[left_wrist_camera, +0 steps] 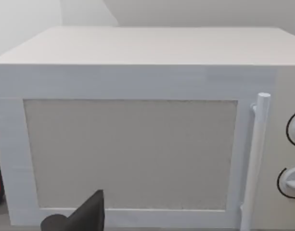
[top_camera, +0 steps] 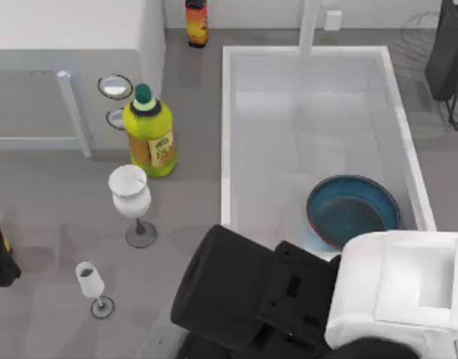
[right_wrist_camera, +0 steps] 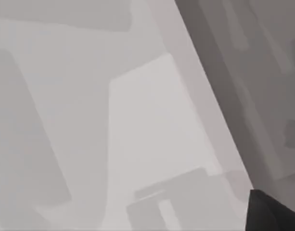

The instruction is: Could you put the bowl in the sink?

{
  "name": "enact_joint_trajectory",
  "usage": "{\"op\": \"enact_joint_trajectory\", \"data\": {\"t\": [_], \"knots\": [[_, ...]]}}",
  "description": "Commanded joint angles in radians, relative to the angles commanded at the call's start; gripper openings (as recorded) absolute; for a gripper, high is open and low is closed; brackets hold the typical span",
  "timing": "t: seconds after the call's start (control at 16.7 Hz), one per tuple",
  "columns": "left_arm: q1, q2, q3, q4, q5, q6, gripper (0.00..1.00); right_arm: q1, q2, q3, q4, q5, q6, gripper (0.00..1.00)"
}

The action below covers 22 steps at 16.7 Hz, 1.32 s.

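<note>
Bowl [top_camera: 353, 212] sits upright, mouth up, inside the sink [top_camera: 227, 134], lower right of the top view, against its near wall. Right arm overhangs it; either tool's spread: cannot tell.

Near rim of the bowl [top_camera: 353, 212] hidden under the right arm's white and black links, in the sink [top_camera: 227, 134] toward its near right corner. Right tool itself covered by those links from above; finger state not readable. Left arm cut off at the tabletop's left edge, a dark sliver only. Orange bottle [top_camera: 196, 22] at the far edge cropped at the top. Microwave [left_wrist_camera: 137, 144] dials sliced by the frame edge in the left wrist view.
</note>
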Motion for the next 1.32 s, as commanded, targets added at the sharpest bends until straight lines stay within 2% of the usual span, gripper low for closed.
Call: {"op": "enact_joint_trajectory", "data": {"t": [0.18, 0.42, 0.9, 1.14, 1.32], "knots": [[0.0, 0.0, 0.0, 0.0, 0.0, 0.0, 1.0, 0.061, -0.072, -0.073, 0.25, 0.037, -0.011, 0.0], [0.0, 0.0, 0.0, 0.0, 0.0, 0.0, 1.0, 0.017, -0.126, -0.15, 0.619, 0.162, -0.031, 0.0], [0.0, 0.0, 0.0, 0.0, 0.0, 0.0, 1.0, -0.293, -0.111, -0.281, 1.299, 0.53, -0.085, 0.0], [0.0, 0.0, 0.0, 0.0, 0.0, 0.0, 1.0, -0.469, -0.034, -0.364, 1.523, 0.699, -0.117, 0.0], [0.0, 0.0, 0.0, 0.0, 0.0, 0.0, 1.0, -0.566, 0.026, -0.416, 1.625, 0.788, -0.135, 0.0]]}}
